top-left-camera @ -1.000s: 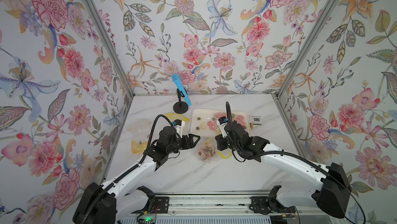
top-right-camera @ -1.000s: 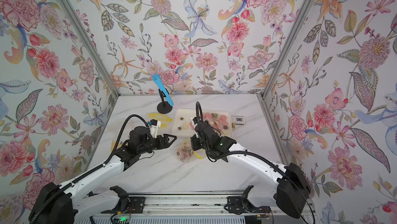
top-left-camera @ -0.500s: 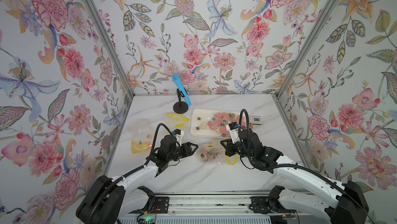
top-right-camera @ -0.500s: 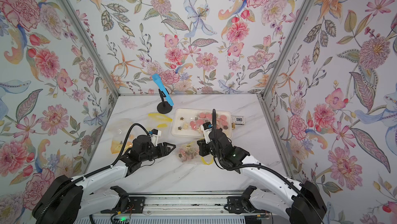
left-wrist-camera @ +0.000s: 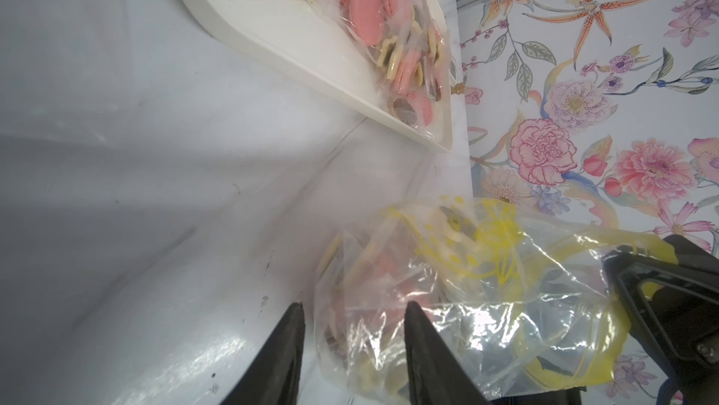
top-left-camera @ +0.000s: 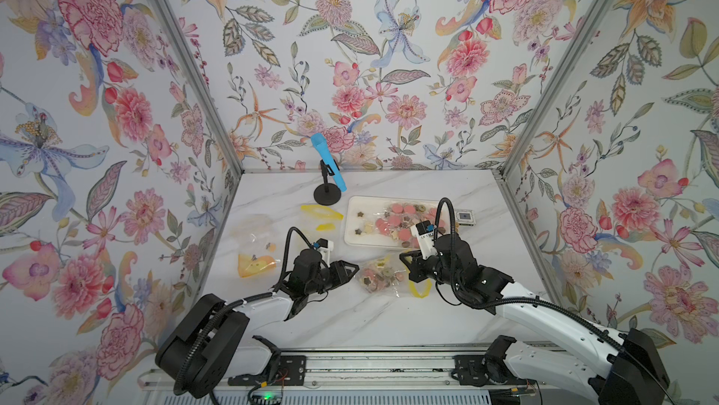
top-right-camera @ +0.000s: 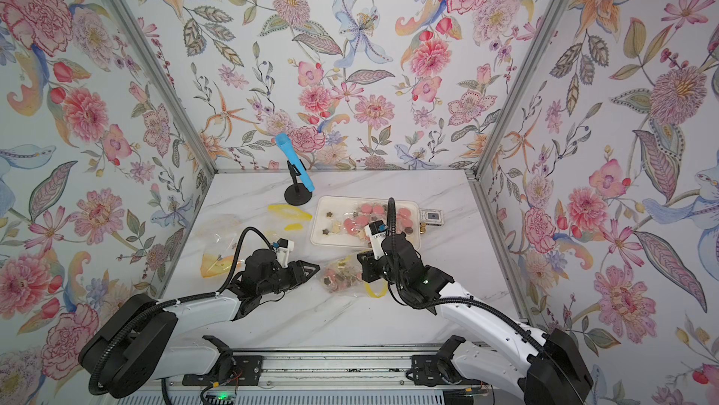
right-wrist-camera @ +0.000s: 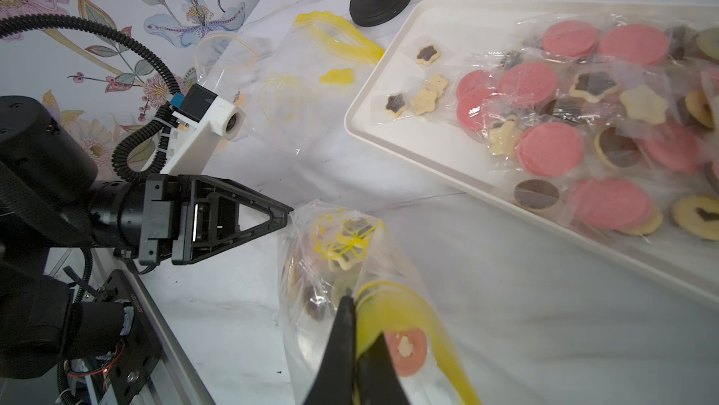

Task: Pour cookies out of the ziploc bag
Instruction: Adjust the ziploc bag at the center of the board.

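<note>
A clear ziploc bag [top-left-camera: 379, 276] [top-right-camera: 342, 276] with yellow print hangs from my right gripper over the marble table between my two arms, several cookies [top-left-camera: 375, 278] still inside. My right gripper [right-wrist-camera: 356, 306] [top-left-camera: 406, 263] is shut on the bag's yellow zip edge [right-wrist-camera: 389, 306]. A pink ring cookie [right-wrist-camera: 408, 348] shows through the plastic beside its fingers. My left gripper [left-wrist-camera: 352, 306] [top-left-camera: 355, 268] stands open, its two black fingers [left-wrist-camera: 288, 344] apart with the bag's closed end [left-wrist-camera: 369, 329] between them. Many more cookies [top-left-camera: 393, 222], some wrapped in film, lie in the white tray [top-left-camera: 352, 224] behind.
A blue microphone on a black stand [top-left-camera: 328, 173] is at the back. Empty clear bags with yellow edges [top-left-camera: 255, 243] lie at the left, with a yellow strip [top-left-camera: 321, 212] near the tray. A small device [top-left-camera: 465, 217] sits to the tray's right.
My right gripper has shifted only slightly with the bag, which still hangs from it. My left gripper has reached the bag's end and narrowed its opening.
</note>
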